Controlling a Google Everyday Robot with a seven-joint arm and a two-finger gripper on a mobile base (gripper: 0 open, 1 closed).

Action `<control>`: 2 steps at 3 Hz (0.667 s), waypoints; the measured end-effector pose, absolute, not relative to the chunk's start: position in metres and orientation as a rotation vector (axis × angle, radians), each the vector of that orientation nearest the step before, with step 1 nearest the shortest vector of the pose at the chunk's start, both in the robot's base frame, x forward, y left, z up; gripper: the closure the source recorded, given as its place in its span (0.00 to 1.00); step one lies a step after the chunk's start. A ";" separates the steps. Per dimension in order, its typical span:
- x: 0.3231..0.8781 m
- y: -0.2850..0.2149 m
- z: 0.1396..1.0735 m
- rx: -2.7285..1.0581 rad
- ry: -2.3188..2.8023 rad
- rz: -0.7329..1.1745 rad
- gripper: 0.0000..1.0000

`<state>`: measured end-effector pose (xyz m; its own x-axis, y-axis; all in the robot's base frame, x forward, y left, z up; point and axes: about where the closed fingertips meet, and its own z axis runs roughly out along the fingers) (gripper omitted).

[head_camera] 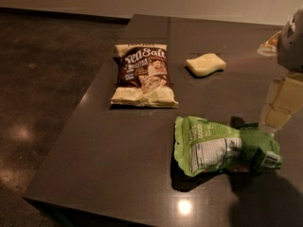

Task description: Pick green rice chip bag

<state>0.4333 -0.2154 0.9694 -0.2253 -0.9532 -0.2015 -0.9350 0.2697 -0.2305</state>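
One risk: gripper [271, 121], right of frame over the crumpled end of the green rice chip bag [213, 146], wide open, could skid off slick foil, shoving it across the counter [118, 174].

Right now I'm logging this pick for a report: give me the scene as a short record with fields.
surface: dark table
target: green rice chip bag, lying on the table's near right part, label panel up
arm: hand at the right edge, over the bag's right end; contact unclear
others: Sea Salt chip bag behind and left of target; pale-yellow block farther back, apart from both bags
status: bag not yet lifted
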 end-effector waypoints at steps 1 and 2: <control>0.416 -0.214 0.955 -1.751 2.239 -0.031 0.00; 0.400 -0.207 0.934 -1.767 2.222 0.011 0.00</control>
